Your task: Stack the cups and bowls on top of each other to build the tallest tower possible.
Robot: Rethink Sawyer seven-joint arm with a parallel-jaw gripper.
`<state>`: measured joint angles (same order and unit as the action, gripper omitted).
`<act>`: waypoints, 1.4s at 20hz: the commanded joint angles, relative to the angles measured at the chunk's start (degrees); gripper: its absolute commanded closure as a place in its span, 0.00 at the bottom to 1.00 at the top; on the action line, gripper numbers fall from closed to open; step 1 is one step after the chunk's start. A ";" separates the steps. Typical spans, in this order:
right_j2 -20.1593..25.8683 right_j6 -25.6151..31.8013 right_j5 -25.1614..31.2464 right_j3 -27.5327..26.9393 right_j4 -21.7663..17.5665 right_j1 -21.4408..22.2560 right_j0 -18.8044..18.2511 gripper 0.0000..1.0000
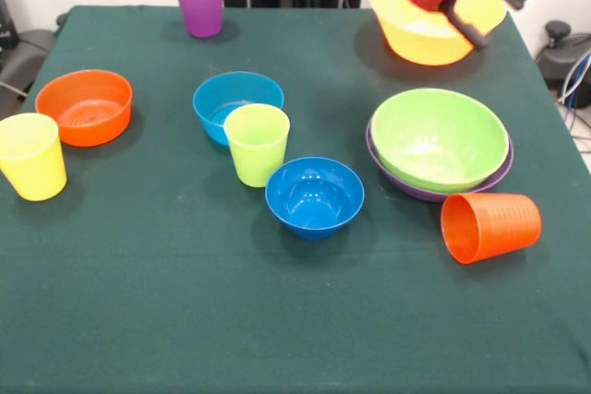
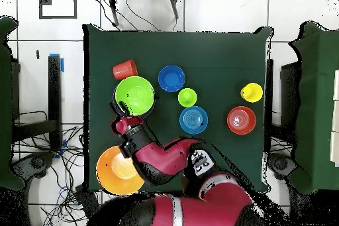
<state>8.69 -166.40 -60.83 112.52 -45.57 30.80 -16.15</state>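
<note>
Tipped on its side, the orange cup (image 1: 490, 226) lies nearest, well below the gripper (image 1: 473, 8), beside the lime green bowl (image 1: 440, 138) nested in the purple bowl (image 1: 434, 193). The gripper's fingers are spread wide; it hangs over the large yellow-orange bowl (image 1: 420, 36).

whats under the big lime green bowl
The large lime green plastic bowl sits nested in a large purple plastic bowl. Only the purple bowl's rim shows; its inside and the table beneath are covered.
</note>
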 commanded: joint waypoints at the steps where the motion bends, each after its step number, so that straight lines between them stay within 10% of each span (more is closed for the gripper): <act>1: 0.07 -6.20 18.36 6.77 8.60 16.38 3.23 0.00; 8: -6.50 -0.48 23.10 6.41 20.68 19.49 9.77 0.00; 13: -12.53 4.47 38.50 4.78 26.72 22.39 15.52 0.00; 17: -9.93 4.93 53.63 6.31 25.78 28.35 14.38 0.00; 28: -0.84 8.00 67.72 11.57 21.02 36.34 9.05 0.00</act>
<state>1.15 -166.40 -2.45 118.10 -22.00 64.93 -4.89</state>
